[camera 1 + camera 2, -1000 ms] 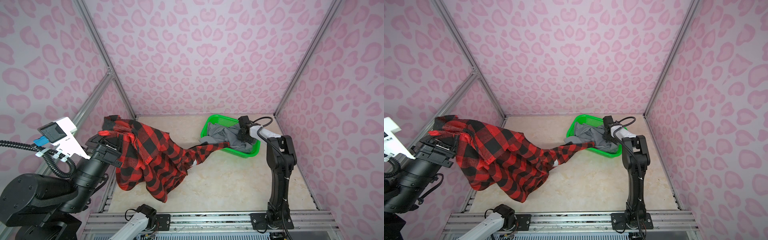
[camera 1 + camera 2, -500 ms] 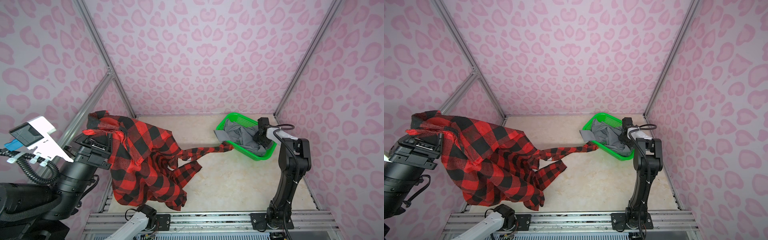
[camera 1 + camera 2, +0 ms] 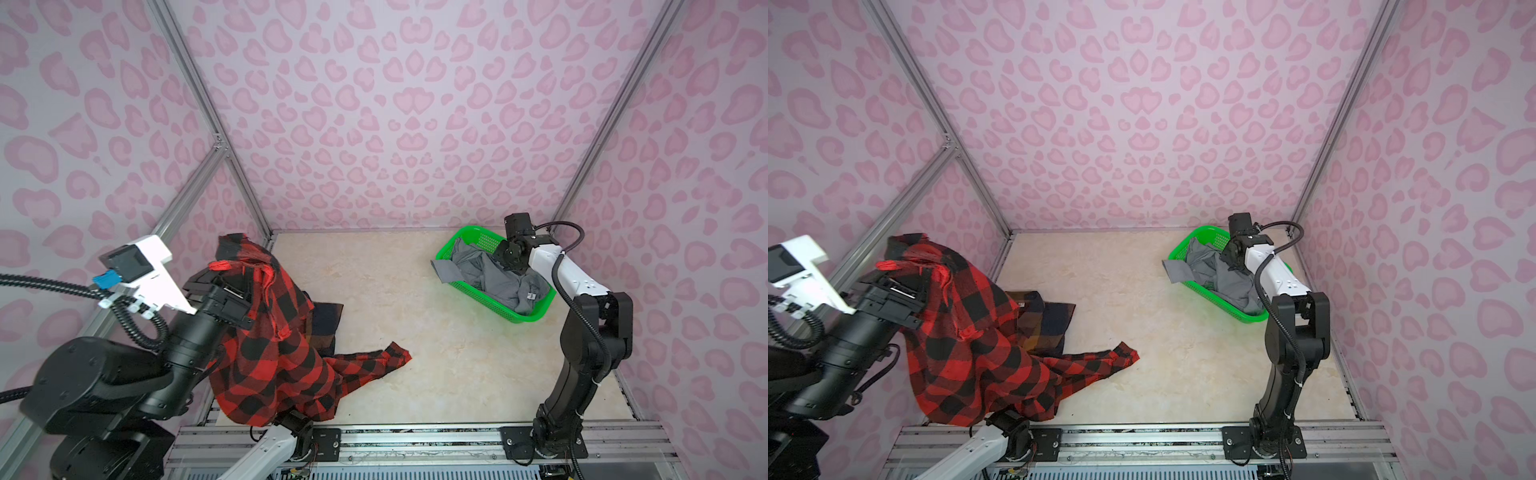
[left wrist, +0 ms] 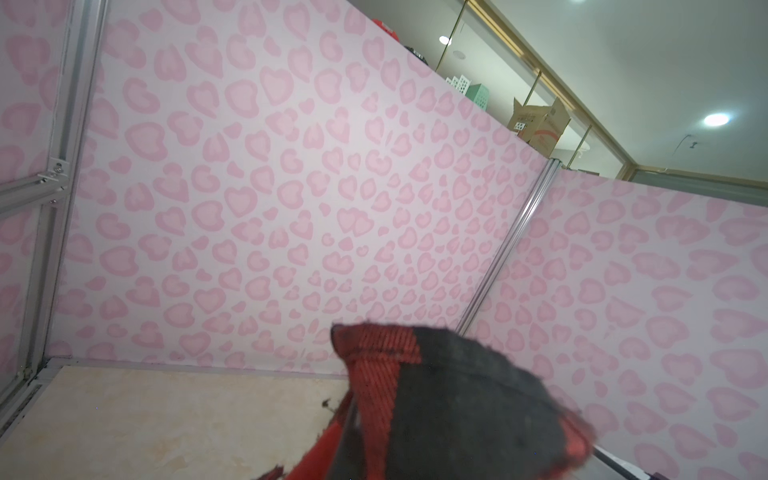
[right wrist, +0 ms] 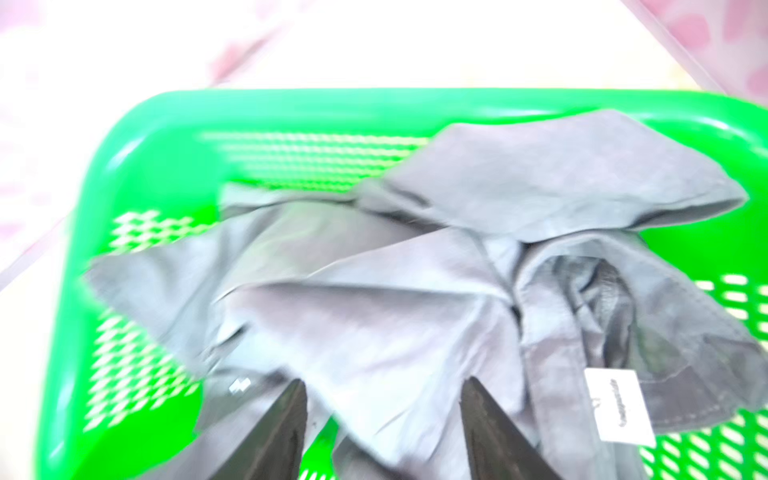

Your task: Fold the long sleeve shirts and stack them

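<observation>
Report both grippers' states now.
Left gripper: shut on the red-and-black flannel.
Right gripper: open, over the grey shirt, holding nothing.

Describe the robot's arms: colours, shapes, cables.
Both are black jointed links with white sections. The right arm carries a looping black cable; the left arm bears a white camera housing, a blue plug and a coiled black cable. Jaws: dark, tapered.

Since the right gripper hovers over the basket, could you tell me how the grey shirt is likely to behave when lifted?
The grey shirt lies crumpled in soft folds, so it will probably hang limp and unfurl. A flap drapes over the green basket's rim, so lifting may snag and shift the basket.
</observation>
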